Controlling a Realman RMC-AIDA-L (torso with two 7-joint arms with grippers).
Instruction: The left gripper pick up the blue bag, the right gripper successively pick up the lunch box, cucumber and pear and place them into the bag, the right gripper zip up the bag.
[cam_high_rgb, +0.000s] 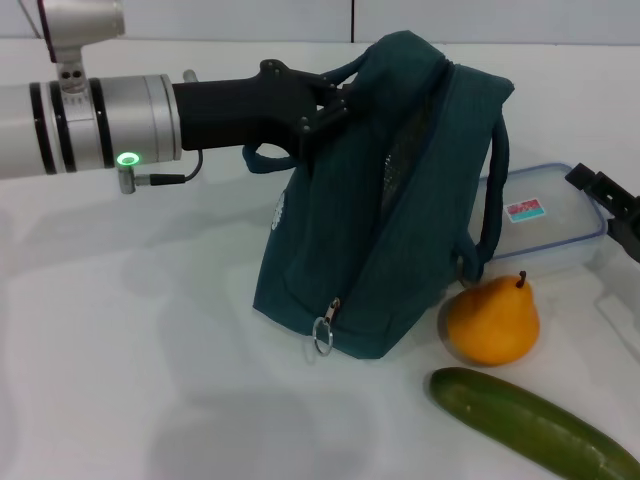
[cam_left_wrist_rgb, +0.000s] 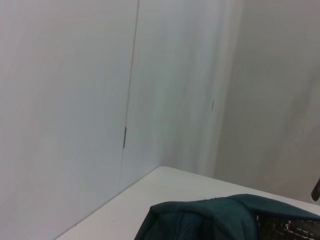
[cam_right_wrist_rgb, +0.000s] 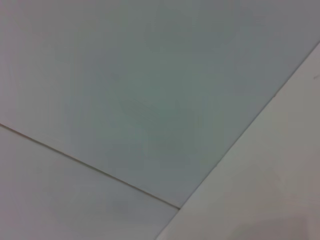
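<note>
Pincer-tipped left arm reaches level across the desk (cam_high_rgb: 150, 400), left pincer (cam_high_rgb: 335, 105) clenched on the blue bag (cam_high_rgb: 380, 250) at its top. Lunch box (cam_high_rgb: 545, 220) lies behind; pear (cam_high_rgb: 492, 320) and cucumber (cam_high_rgb: 530, 425) beside. Right pincer (cam_high_rgb: 610, 205) waits at the edge, grip unclear.

The blue bag (cam_high_rgb: 370, 210) is set mid-table, with the lunch box (cam_high_rgb: 545, 220) behind-right, the pear (cam_high_rgb: 492, 320) just right-front, and the cucumber (cam_high_rgb: 530, 425) placed nearest the front.
</note>
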